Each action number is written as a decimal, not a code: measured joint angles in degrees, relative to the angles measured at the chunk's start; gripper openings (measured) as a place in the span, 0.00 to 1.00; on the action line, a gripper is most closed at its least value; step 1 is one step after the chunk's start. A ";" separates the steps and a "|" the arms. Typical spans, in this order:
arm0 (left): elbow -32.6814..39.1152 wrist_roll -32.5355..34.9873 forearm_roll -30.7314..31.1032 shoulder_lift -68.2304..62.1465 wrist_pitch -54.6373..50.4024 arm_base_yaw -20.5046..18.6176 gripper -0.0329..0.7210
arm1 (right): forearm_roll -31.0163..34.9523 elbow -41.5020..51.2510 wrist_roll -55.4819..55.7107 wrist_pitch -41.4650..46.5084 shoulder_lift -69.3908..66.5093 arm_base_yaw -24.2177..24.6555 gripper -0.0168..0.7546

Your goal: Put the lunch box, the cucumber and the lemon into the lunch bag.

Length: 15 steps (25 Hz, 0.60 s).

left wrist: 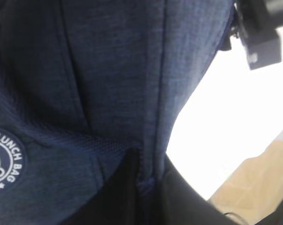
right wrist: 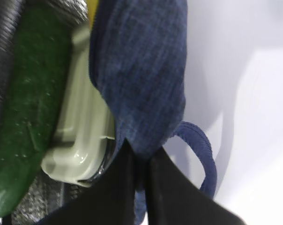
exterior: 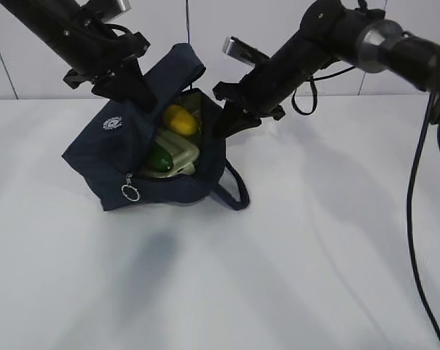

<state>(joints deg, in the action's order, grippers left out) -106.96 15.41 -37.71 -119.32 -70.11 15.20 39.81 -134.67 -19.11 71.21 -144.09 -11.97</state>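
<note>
Navy fabric of the lunch bag (right wrist: 141,70) filled the near field of the right wrist view, its edge pinched between the closed fingers of the right gripper (right wrist: 140,164), with one loop handle (right wrist: 204,154) curling just beside them. On the far side of the mouth the left gripper (left wrist: 144,180) was likewise clamped on a fold of cloth, near the round white logo (left wrist: 3,161). Seen from outside, the two grippers held opposite rims of the bag apart, left (exterior: 136,91) and right (exterior: 231,120), so the opening lay between them. Inside it sat all three items: the lemon (exterior: 180,119) uppermost, the lunch box (exterior: 178,154) below it, and the cucumber (exterior: 159,157) lying alongside the box's pale green lid, its long axis running into the bag. The packing looked complete; what remained, probably, was letting go of the rims.
</note>
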 joint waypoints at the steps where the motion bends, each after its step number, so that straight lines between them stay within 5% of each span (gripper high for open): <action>1: 0.00 0.04 -1.20 0.00 0.10 0.00 0.06 | -0.23 -0.36 0.00 0.22 0.47 0.55 0.04; 15: 0.00 0.17 -15.06 0.00 3.23 4.73 0.06 | -3.42 -0.76 0.53 1.12 8.03 3.31 0.04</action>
<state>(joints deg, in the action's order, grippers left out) -106.96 15.59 -52.76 -119.32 -66.88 19.93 36.40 -135.44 -18.58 72.33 -136.06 -8.65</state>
